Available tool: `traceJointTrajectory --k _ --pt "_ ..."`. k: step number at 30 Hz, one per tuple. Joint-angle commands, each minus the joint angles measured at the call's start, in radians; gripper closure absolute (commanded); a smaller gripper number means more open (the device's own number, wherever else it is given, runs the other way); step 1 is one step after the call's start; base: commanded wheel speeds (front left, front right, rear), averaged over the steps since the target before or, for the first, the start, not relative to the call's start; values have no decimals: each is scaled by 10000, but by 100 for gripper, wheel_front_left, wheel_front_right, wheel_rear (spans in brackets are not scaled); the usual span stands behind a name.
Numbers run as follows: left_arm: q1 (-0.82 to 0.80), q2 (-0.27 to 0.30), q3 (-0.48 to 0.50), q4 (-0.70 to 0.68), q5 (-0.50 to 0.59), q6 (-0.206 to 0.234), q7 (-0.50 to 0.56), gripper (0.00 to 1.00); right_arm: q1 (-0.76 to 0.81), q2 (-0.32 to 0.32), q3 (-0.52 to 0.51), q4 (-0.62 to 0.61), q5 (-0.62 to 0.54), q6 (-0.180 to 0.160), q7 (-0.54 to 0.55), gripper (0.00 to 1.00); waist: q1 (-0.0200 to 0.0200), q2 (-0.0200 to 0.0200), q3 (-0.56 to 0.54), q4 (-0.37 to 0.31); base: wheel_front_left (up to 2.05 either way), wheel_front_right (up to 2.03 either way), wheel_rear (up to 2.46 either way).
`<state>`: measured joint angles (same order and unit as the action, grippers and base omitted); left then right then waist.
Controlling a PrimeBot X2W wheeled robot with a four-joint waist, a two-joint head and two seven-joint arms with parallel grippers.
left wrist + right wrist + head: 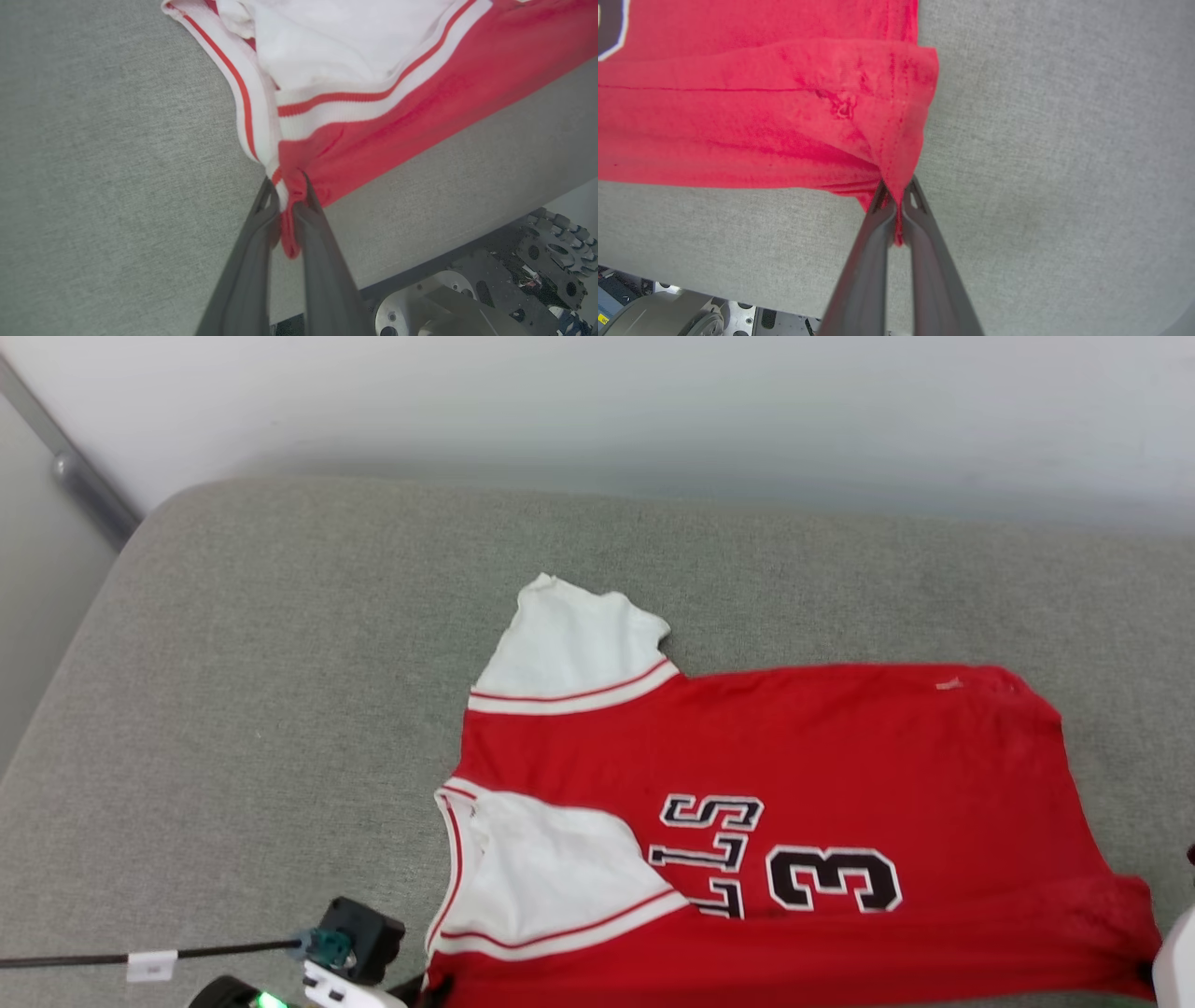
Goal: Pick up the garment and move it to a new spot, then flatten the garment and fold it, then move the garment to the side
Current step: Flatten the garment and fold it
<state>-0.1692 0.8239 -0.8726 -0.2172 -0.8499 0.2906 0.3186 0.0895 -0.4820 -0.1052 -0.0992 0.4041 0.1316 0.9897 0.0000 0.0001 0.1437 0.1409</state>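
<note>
Head view: shirt (794, 756) spread on the grey cushion (233, 709), near edge doubled over, number showing; the grips are unclear here. Left wrist: left claw (290, 189) clenched on the shoulder corner by the striped trim. Right wrist: right claw (896, 191) clenched on the hem corner. Light, limp cloth; likely sags between corner holds

So the red jersey (840, 756) with white sleeves lies spread mostly flat, centre to lower right of frame, black "3" facing up, collar pointing left, lower sleeve folded inward.
</note>
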Motion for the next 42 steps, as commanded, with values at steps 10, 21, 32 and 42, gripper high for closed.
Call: traceJointTrajectory --k 10,21,32,42 --pt "618 -268 -361 470 -166 -121 -235 100 1570 1037 -954 -486 -202 -16 428 100 0 -1 -307 -24 0 0 0" --pt "417 -325 -371 1201 -39 -624 -725 0 1530 1215 -641 -337 -228 -13 75 0 0 -1 -387 -168 0 0 0" --pt "-438 -657 933 1314 745 -529 -3625 0 -44 1318 -970 -1241 274 -13 -2401 0 0 -1 -647 -240 0 0 0" --pt "-276 -2086 2341 1665 817 -136 -5789 0 -583 2488 -927 -1674 223 -12 -6552 0 0 -1 -741 -306 0 0 0"
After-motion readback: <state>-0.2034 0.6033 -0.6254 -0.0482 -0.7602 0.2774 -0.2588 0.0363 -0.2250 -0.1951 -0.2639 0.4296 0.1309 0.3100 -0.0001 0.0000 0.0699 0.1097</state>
